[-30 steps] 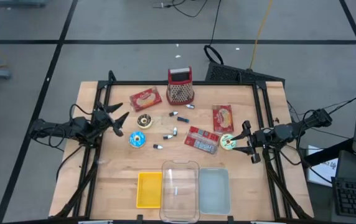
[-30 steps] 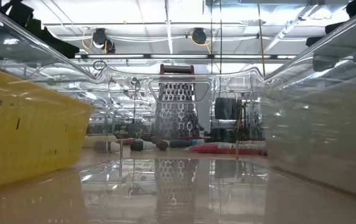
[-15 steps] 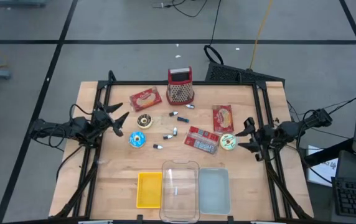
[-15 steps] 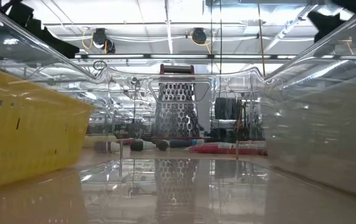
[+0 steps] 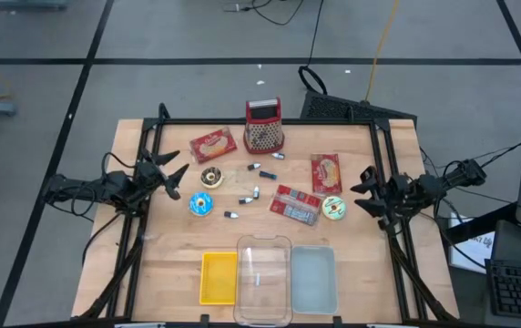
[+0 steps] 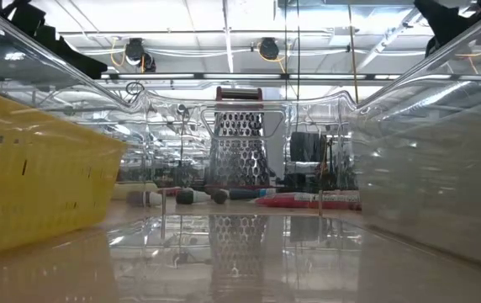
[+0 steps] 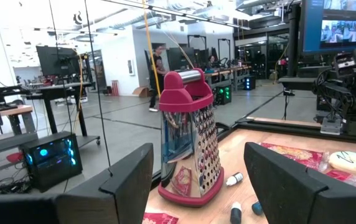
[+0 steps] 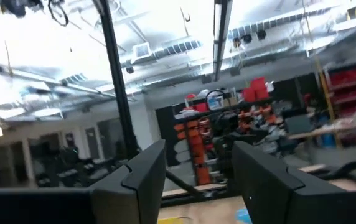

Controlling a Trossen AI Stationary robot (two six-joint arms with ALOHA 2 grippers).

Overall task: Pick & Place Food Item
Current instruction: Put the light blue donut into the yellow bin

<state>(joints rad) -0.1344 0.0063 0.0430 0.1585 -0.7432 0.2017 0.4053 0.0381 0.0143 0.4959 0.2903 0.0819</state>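
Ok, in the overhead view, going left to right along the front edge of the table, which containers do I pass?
yellow bin → clear open container → frosted pale tray. They sit side by side in a row.

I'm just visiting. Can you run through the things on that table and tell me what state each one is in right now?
left gripper: open, empty, at the table's left edge.
right gripper: open, empty, beside the green-iced donut.
green-iced donut: lying flat, untouched.
grater: standing upright.
yellow bin: empty.
clear bin: empty.
blue-wrapped donut: lying flat on the table.
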